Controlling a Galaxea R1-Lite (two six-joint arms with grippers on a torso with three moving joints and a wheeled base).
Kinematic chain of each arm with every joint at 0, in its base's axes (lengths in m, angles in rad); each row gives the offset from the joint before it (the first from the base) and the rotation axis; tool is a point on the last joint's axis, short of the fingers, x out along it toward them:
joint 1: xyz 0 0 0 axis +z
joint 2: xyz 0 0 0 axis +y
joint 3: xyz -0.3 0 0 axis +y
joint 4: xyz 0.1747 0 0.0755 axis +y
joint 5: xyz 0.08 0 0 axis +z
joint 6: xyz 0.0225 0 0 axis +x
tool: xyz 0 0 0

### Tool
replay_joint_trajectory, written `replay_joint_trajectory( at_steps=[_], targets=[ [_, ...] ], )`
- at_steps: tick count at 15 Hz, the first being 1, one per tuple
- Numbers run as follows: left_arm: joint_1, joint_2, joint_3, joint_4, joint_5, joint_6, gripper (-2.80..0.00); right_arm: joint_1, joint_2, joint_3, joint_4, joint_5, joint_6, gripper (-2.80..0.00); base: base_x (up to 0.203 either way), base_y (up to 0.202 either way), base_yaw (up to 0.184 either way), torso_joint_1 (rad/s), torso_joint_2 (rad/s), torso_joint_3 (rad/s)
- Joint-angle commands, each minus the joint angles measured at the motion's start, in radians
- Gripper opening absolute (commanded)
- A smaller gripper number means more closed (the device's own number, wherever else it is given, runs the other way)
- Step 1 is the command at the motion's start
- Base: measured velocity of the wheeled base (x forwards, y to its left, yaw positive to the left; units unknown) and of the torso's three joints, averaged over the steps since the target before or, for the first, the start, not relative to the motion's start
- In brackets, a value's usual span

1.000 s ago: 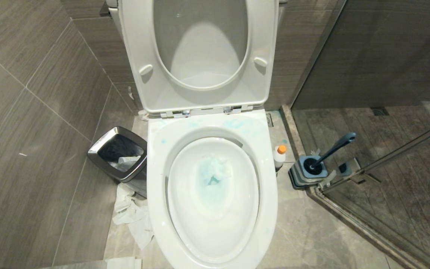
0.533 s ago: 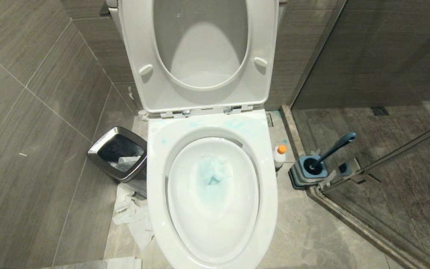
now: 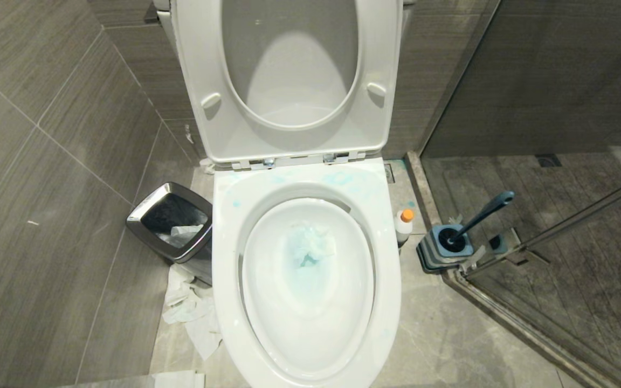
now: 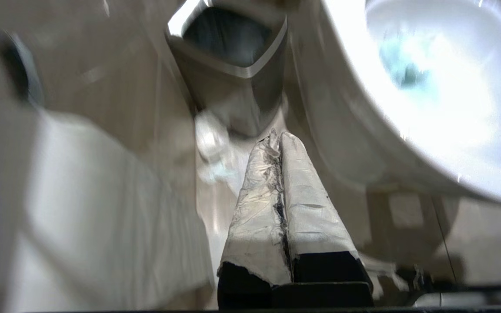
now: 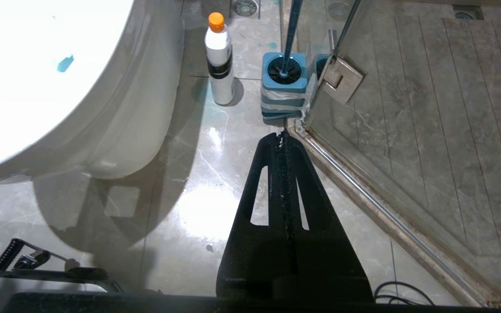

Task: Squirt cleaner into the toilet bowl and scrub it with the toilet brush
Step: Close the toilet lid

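Both pincers, left gripper [image 4: 278, 138] and right gripper [image 5: 282, 135], pressed together, empty. Gotta spread right wide, grab cleaner [image 5: 218, 65] mid-body, keep it upright.

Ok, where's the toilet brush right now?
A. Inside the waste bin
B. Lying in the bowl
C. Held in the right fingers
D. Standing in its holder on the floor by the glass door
D: the toilet brush stands in its square holder on the floor, beyond the cleaner, with neither gripper on it.

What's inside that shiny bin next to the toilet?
The waste bin holds crumpled white paper in a dark liner. Anything beneath the paper is hidden. More paper lies on the floor beside it.
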Motion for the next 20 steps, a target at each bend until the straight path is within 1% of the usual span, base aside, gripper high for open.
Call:
replay_joint_trajectory(
  at_steps=[1,4,7,10,15,17,20],
  targets=[
    [0.0,0.004,-0.126,0.02,0.004,0.036,-2.8,0.002,0.002,0.0,0.0,0.0,0.0,-2.8,0.0,0.0,0.0,0.0,0.0,0.0],
    [0.001,0.052,-0.333,0.1,0.003,0.074,-2.8,0.001,0.002,0.0,0.0,0.0,0.0,-2.8,0.0,0.0,0.0,0.0,0.0,0.0],
    [0.004,0.171,-0.505,0.123,-0.007,0.122,-2.8,0.001,0.002,0.0,0.0,0.0,0.0,-2.8,0.0,0.0,0.0,0.0,0.0,0.0],
    [0.007,0.291,-0.65,0.122,-0.016,0.133,-2.8,0.001,0.002,0.0,0.0,0.0,0.0,-2.8,0.0,0.0,0.0,0.0,0.0,0.0],
    [0.004,0.536,-0.909,0.129,-0.025,0.133,-2.8,0.001,0.002,0.0,0.0,0.0,0.0,-2.8,0.0,0.0,0.0,0.0,0.0,0.0],
    [-0.003,0.645,-1.004,0.128,-0.052,0.129,-2.8,0.001,0.002,0.0,0.0,0.0,0.0,-2.8,0.0,0.0,0.0,0.0,0.0,0.0],
    [-0.008,0.801,-1.131,0.122,-0.14,0.108,-2.8,0.001,0.002,0.0,0.0,0.0,0.0,-2.8,0.0,0.0,0.0,0.0,0.0,0.0]
  ],
)
